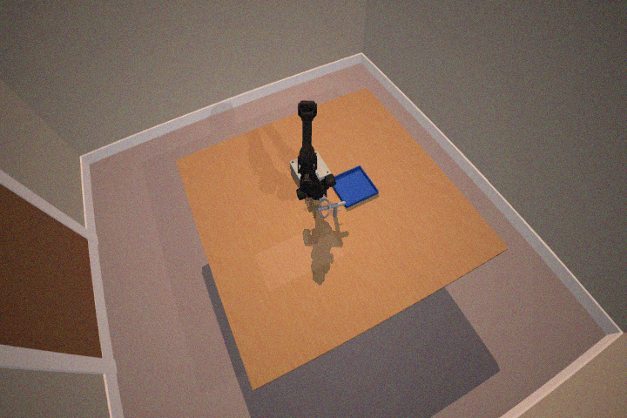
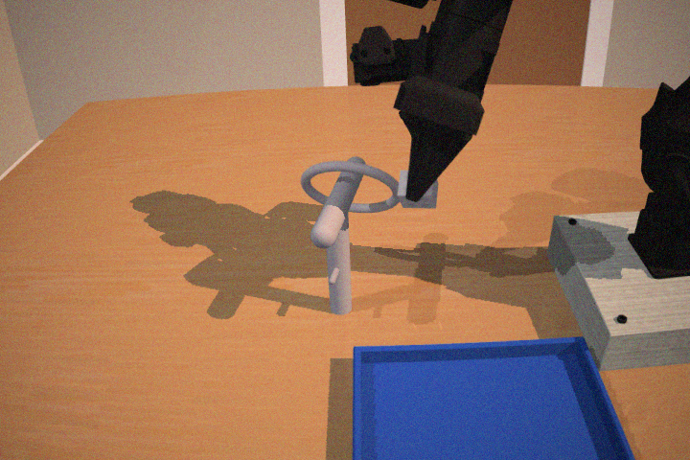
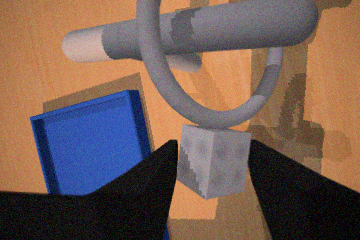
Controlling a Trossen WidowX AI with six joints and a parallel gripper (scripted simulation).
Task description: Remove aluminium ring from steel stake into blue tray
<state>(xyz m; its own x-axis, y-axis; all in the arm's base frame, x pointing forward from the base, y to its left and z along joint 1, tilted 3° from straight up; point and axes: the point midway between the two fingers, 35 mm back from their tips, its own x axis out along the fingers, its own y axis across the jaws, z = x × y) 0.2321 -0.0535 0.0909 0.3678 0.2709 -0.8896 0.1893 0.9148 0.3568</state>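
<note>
Clamped on the square welded tab (image 2: 428, 197) (image 3: 223, 160), the claw (image 1: 319, 198) (image 2: 417, 194) (image 3: 211, 147) held the aluminium ring (image 1: 319, 212) (image 2: 379, 207) (image 3: 215, 119) tilted, high above the tabletop (image 1: 398, 275) (image 2: 139, 379) (image 3: 13, 75). The steel cross-bar (image 1: 339, 203) (image 2: 332, 217) (image 3: 238, 25) ran through the ring, one side of it passing over the bar and the other beneath. The upright post (image 2: 339, 287) stood near the blue tray (image 1: 354, 185) (image 2: 481, 412) (image 3: 95, 150), whose floor lay bare, the ring being outside it.
</note>
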